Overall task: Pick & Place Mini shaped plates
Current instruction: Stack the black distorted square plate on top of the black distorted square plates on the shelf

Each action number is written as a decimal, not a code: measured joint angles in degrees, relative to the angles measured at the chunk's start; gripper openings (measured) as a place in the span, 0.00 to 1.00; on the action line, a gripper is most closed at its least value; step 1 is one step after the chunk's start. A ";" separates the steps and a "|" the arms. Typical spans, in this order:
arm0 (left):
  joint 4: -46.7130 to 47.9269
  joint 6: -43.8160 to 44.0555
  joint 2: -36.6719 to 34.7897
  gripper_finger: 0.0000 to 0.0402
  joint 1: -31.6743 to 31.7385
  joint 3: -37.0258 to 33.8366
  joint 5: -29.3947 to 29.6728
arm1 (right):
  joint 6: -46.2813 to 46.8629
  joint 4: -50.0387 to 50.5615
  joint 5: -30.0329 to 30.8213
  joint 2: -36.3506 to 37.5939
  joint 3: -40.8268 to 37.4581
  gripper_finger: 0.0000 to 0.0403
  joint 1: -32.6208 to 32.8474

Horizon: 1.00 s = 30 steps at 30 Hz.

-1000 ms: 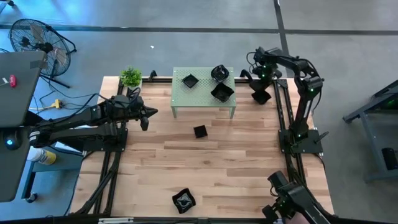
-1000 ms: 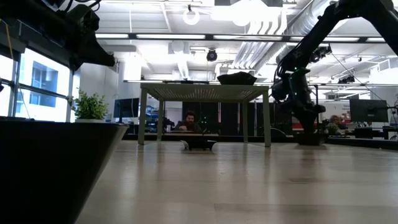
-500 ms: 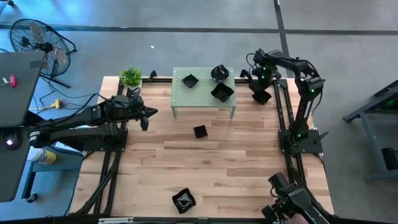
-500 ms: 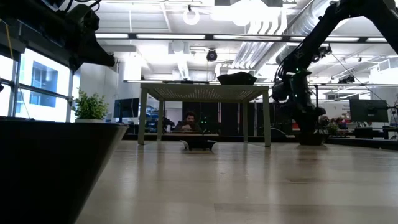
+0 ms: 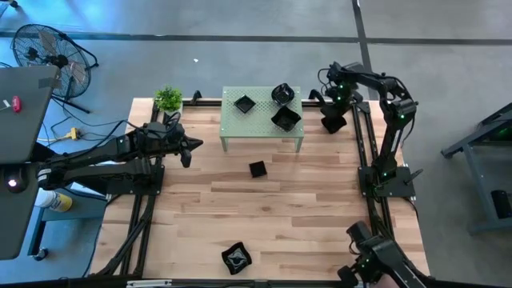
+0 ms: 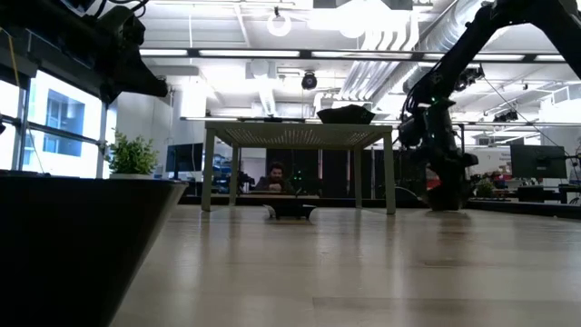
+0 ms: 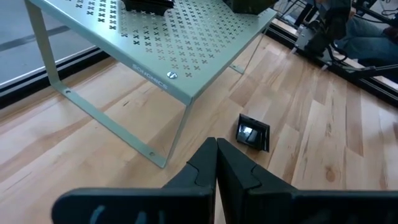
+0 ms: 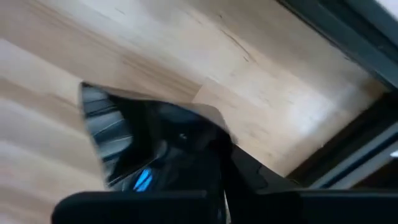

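R gripper (image 5: 334, 122) pinched on a mini plate (image 8: 134, 146) at table's far right edge, beside rack (image 5: 240, 128). I'd lift straight before swinging over. L gripper (image 7: 216, 163) pressed together, idle.

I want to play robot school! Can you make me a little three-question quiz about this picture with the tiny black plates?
1. True or false: the left gripper is holding a plate.
2. How many mini shaped plates sit on the green perforated stand?
3. What is the right gripper shut on? A) the potted plant B) a black plate C) nothing

Key
1. False: it is shut and empty, hovering left of the stand.
2. Three.
3. B: a glossy black plate at the table's far right corner.
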<state>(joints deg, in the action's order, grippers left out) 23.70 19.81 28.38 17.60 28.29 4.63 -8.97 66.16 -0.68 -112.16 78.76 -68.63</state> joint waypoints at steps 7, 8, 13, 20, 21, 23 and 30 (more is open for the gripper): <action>0.00 -0.10 0.00 0.00 0.00 0.00 0.47 | 1.46 12.20 -4.50 0.31 9.12 0.01 0.03; 0.00 -0.23 0.00 0.00 0.01 0.00 0.47 | 1.48 13.32 -4.91 0.87 10.56 0.01 0.12; 0.00 -0.31 -0.01 0.00 0.00 0.00 0.51 | 3.69 15.85 -4.85 4.83 17.22 0.02 0.53; 0.02 -0.44 0.00 0.00 0.00 0.00 0.58 | 6.74 13.27 -5.15 9.11 15.29 0.04 0.81; 0.02 -0.44 -0.01 0.00 -0.02 0.00 0.59 | 7.20 12.16 -5.10 9.57 13.43 0.06 0.80; 0.01 -0.44 0.00 0.00 0.00 0.00 0.62 | 7.50 9.02 -4.82 10.59 8.96 0.11 0.80; 0.02 -0.44 0.00 0.00 -0.02 0.00 0.60 | 8.12 -2.47 1.63 11.79 -0.64 0.29 2.37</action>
<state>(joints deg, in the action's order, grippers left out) 23.73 19.38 28.38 17.58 28.29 5.23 -0.85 63.69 0.95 -100.37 78.12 -66.26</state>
